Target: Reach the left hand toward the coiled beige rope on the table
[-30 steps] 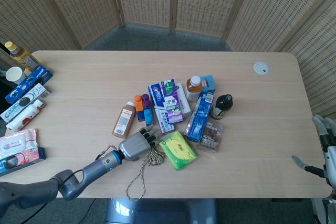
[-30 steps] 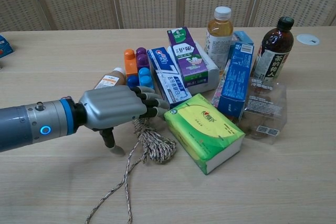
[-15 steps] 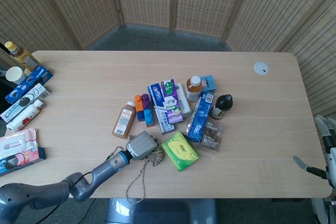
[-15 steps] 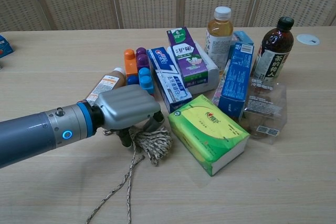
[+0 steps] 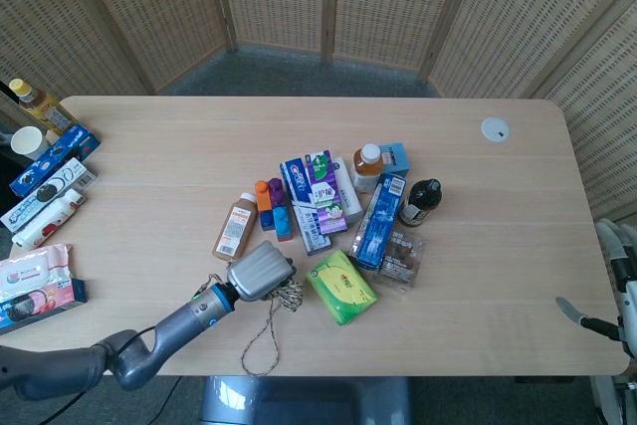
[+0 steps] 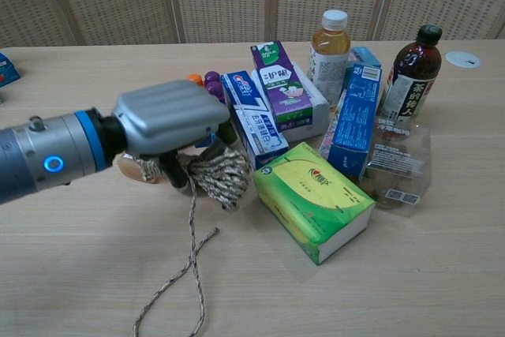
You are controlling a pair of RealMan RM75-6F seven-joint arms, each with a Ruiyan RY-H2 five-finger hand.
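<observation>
— Changed just now? Left hand closed around the coiled beige rope, bundle raised off the table, loose tail hanging down and trailing on the wood.

— Meaning for the task? Reach judged complete and overshot: contact made, grasp made, coil apparently lifted. Nothing left but holding steady.

— Versus half a second ago? Back then, hand low over the coil, bundle flat on the table beside the green tissue pack. Now hand higher and drawn toward the robot's left, coil just clear of the pack, brown bottle mostly hidden behind the wrist.

— And a full second ago? Fingers stretched out flat above the rope, nothing held. Now curled under, wrapped on the bundle.

— From the head view? Same story: left hand over the coil, loop of cord reaching toward the near edge.

— Right hand? Right hand barely visible at the far right edge, well apart from everything; open or closed, cannot tell.

— Anything else shifted? Toothpaste box and blue carton unmoved.
</observation>
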